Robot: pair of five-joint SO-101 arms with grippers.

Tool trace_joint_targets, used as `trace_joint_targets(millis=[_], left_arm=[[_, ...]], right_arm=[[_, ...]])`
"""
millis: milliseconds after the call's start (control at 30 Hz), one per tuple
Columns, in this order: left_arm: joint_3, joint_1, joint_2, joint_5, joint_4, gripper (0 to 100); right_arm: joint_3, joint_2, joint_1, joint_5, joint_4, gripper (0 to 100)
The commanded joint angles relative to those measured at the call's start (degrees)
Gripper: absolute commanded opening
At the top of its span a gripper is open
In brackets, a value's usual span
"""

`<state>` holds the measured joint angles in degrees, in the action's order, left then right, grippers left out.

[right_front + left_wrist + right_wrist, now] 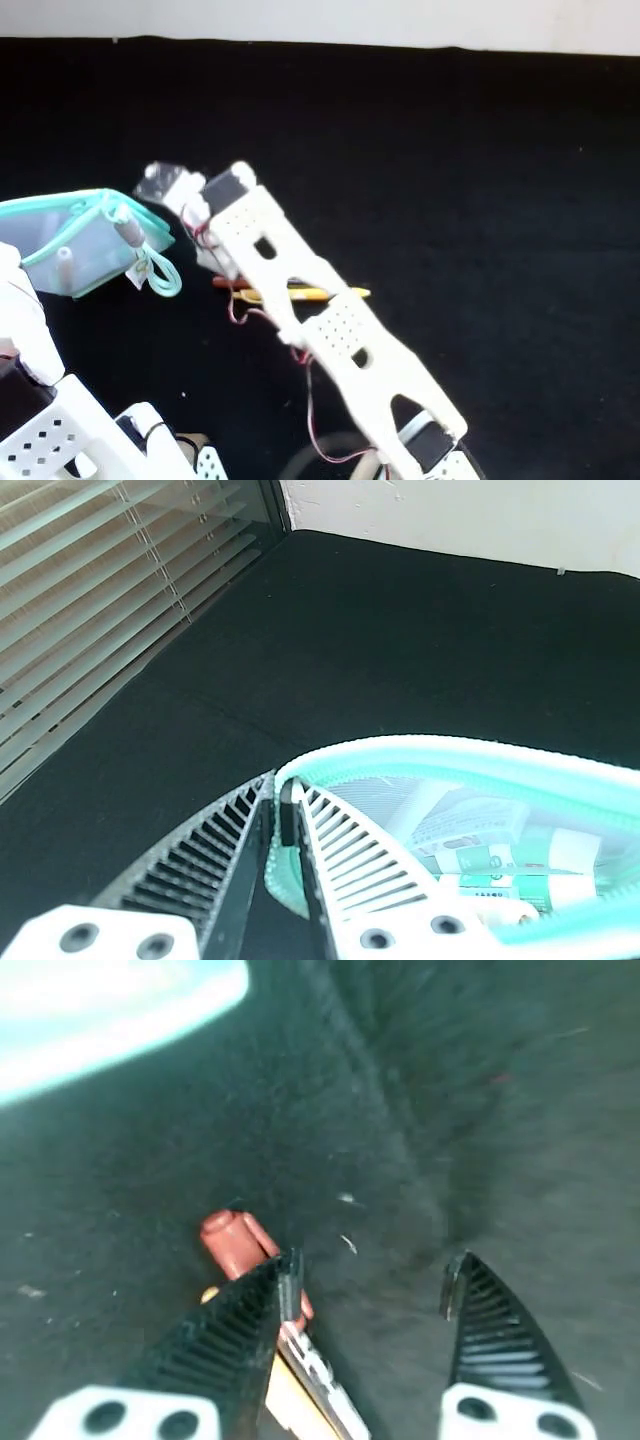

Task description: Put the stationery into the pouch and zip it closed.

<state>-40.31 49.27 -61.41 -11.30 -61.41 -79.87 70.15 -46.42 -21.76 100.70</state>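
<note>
I am pinching the teal rim of the pouch (450, 770) with my left gripper (288, 825), fingers pressed together on the edge. This is propping the mouth open at the left side of the table (480, 150), with some stationery lying inside. My right gripper (370, 1280) is hovering with its jaws spread wide over the red pen (232, 1242), which is lying on the table right alongside the yellow pen (320, 293), near the pouch but outside it. What is worrying me is the alignment: one of my right fingers is sitting over the red pen instead of beside it, so the pen is not lying between the jaws. If I am closing from here, I am likely to be nudging it so that it rolls off, or catching the yellow pen along with it and dropping one on the way. I am also lining up near the capped end, so a grasp there may be leaving the pen hanging tilted and snagging on the rim. Any shove against the pouch may be pulling that thin edge out of my left grip, and the teal cord (160, 272) dangling at the mouth could be tangling with whatever I am bringing in.
</note>
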Motion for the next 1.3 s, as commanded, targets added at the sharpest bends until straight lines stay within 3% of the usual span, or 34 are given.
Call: trace_joint_targets(millis=[0, 267, 467, 733, 1100, 1267], left_arm=[[-0.4, 0.6, 1.1, 0.1, 1.0, 1], [-0.4, 0.5, 1.1, 0.1, 1.0, 1], [-0.4, 0.4, 1.1, 0.1, 1.0, 1], [-0.5, 0.4, 1.1, 0.1, 0.9, 1], [-3.5, 0.3, 1.1, 0.0, 1.3, 1], [-3.5, 0.3, 1.1, 0.0, 1.3, 1]], right_arm=[[-7.4, 3.6, -0.2, -0.5, 0.1, 23.1], [-19.0, 10.4, -0.2, -0.2, 0.4, 23.1], [-20.5, 5.8, -0.1, 3.9, 0.5, 23.1], [-19.6, -0.8, -0.4, 3.9, 0.6, 23.1], [8.0, -12.4, -2.7, 7.0, 0.5, 23.1], [13.2, -13.8, -2.8, 6.8, -0.6, 23.1]])
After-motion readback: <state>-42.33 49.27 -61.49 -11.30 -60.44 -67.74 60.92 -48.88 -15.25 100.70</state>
